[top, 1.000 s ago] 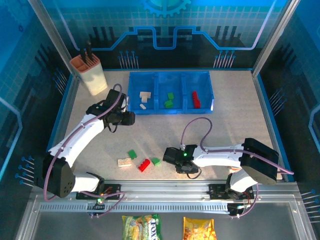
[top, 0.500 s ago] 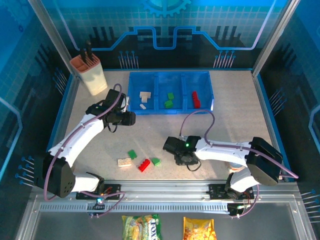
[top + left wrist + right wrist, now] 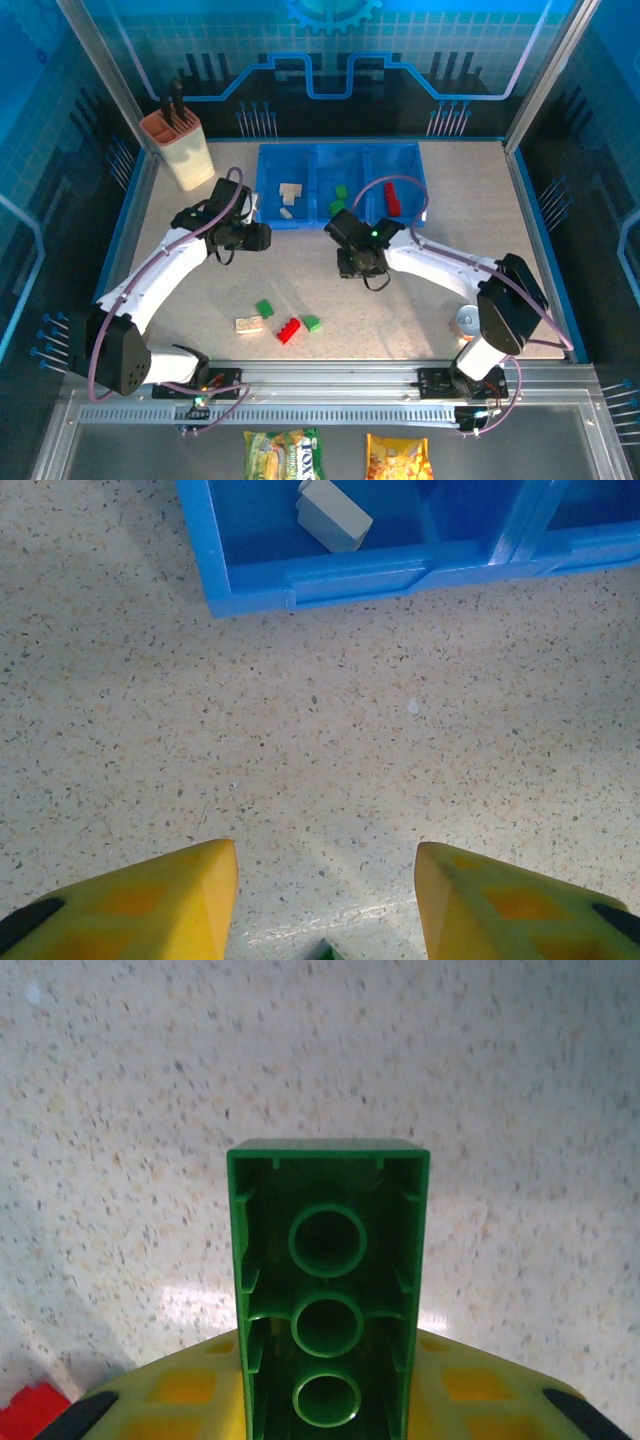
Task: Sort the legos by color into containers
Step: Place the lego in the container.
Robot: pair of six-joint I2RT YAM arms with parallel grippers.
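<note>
Legos are seen scattered on the near part of the table point(image 3: 470, 230): a cream brick point(image 3: 249, 324), a red brick point(image 3: 289, 330) and two green bricks point(image 3: 311, 323) point(image 3: 264, 308), close together and well apart from both grippers. A small tin can point(image 3: 467, 322) is set off to the right of them. Farther in, the right gripper point(image 3: 328, 1370) is closed narrowly on a green lego point(image 3: 328, 1260), which is pinched between the yellow fingers point(image 3: 180, 1390) with its hollow underside turned to the wrist camera and bare table beneath it; from above, this gripper is placed just short of the blue containers point(image 3: 268, 222). The left gripper point(image 3: 327, 865) is held beside the tray's near left corner with its fingers point(image 3: 180, 890) parted and nothing gripped between the tips; what the green sliver at the bottom edge of that view is cannot be told. In the tray, cream legos point(image 3: 290, 192) are kept in the left bin, green legos point(image 3: 340, 200) in the middle and red legos point(image 3: 392, 197) in the right. A beige knife block point(image 3: 185, 150) is stood at the far left.
</note>
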